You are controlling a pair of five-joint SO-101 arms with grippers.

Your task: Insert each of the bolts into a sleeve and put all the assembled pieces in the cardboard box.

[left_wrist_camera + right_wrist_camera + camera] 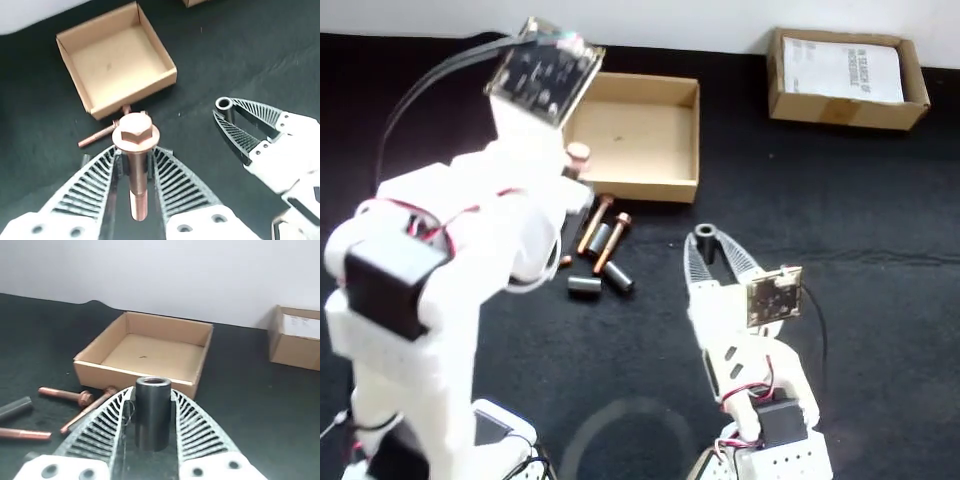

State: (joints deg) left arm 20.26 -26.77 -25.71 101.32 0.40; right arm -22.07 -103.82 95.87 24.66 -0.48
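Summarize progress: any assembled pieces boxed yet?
Done: nothing; the cardboard box holds no pieces. In hand: the left gripper holds a bolt and the right gripper holds a sleeve, not yet joined. Left: that insertion, plus loose bolts and sleeves on the table beside the box.

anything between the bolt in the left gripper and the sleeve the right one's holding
Nothing visible. The bolt clamped in the left gripper and the sleeve in the right gripper are apart, with just bare black table between them.

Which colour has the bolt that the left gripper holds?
The bolt is copper-coloured; the left wrist view shows it best.
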